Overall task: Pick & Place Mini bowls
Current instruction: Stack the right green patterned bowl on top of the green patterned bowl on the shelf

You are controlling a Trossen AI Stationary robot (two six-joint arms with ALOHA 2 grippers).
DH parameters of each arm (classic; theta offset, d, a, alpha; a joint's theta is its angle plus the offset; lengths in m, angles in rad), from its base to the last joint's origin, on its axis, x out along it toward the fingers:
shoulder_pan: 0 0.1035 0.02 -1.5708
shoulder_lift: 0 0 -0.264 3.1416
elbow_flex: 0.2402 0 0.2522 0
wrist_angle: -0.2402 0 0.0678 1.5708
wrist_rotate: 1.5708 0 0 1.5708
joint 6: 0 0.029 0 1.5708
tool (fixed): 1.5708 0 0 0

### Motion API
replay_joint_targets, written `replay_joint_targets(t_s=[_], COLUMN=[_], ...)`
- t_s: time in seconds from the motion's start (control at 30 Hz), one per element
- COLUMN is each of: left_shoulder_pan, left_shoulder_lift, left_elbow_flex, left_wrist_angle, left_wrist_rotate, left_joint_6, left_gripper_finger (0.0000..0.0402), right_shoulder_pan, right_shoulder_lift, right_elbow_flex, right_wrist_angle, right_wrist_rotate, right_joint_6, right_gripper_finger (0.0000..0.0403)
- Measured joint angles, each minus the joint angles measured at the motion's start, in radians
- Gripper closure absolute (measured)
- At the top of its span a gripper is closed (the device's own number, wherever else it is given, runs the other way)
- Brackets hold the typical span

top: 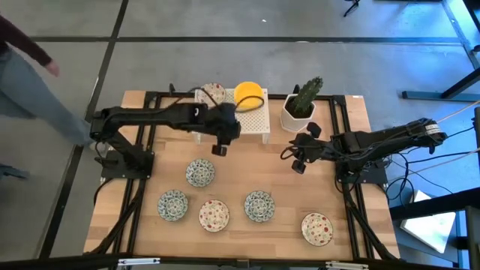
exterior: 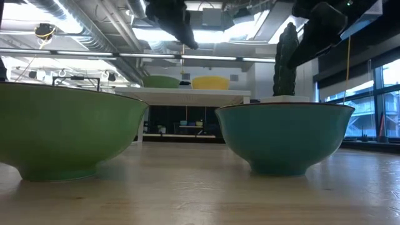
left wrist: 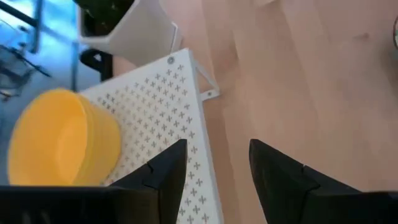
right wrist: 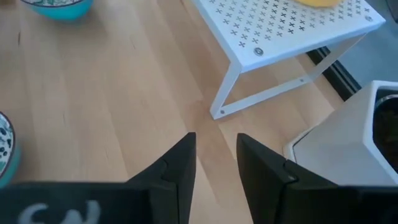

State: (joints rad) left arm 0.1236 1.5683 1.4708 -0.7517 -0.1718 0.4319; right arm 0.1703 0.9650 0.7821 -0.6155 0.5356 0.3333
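Bowls still on the table sit in the lower half of the high view: a green-patterned bowl (top: 200,172) at centre-left, and below it a row of another green-patterned bowl (top: 172,205), a red-speckled bowl (top: 214,215), a third green-patterned bowl (top: 259,205) and a second red-speckled bowl (top: 316,229) at lower right. The yellow bowl (top: 250,94) rests on the white perforated rack (top: 257,121) at upper centre, with one more speckled bowl (top: 213,93) on the rack just to its left.

The left gripper (top: 220,148) hangs just below the rack's front edge, empty, fingers (left wrist: 163,169) parted with bare table and rack edge between them. The nearest table bowl lies directly below-left of it in the high view, near; bowls are round, so no long axis matters. The left arm stretches from the left edge across to centre, wrist pointing down.

The right gripper (top: 300,165) waits at right of centre, below the cactus pot (top: 298,115), jaws part-open on nothing, well apart from any bowl.

Judgement: the left arm is nearer the upper green-patterned bowl.
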Motion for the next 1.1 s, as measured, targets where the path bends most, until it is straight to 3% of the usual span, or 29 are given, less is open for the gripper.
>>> replay_joint_targets(t_s=[0.13, 0.23, 0.4, 0.57, 0.67, 0.87, 1.1], left_shoulder_pan=[-0.058, -0.079, -0.083, -0.111, -0.153, -0.227, -0.283], left_shoulder_lift=[0.002, 0.002, 0.059, 0.218, 0.342, 0.553, 0.737], left_elbow_flex=[0.0, 0.0, -0.002, -0.002, 0.014, 0.197, 0.424], left_wrist_angle=[0.01, 0.04, 0.15, 0.433, 0.6, 0.68, 0.669], left_wrist_rotate=[-0.087, -0.079, 0.106, 0.303, 0.371, 0.377, 0.375], left_joint_6=[0.0, -0.008, -0.011, 0.004, 0.06, 0.19, 0.208], left_gripper_finger=[0.0233, 0.0233, 0.0233, 0.0233, 0.0233, 0.0233, 0.0232], right_shoulder_pan=[0.001, 0.001, 0.001, 0.0, 0.0, 0.006, 0.005], right_shoulder_lift=[0.0, 0.0, 0.0, -0.006, -0.024, -0.104, -0.232], right_elbow_flex=[0.0, 0.0, 0.0, 0.002, 0.026, 0.084, 0.08], right_wrist_angle=[0.0, 0.001, 0.001, -0.057, -0.189, -0.469, -0.497], right_wrist_rotate=[-0.014, -0.014, -0.005, -0.005, 0.01, 0.022, -0.038], right_joint_6=[0.004, 0.002, -0.059, -0.068, 0.004, 0.184, 0.268], right_gripper_finger=[0.0287, 0.0287, 0.0287, 0.0287, 0.0287, 0.0287, 0.0287])
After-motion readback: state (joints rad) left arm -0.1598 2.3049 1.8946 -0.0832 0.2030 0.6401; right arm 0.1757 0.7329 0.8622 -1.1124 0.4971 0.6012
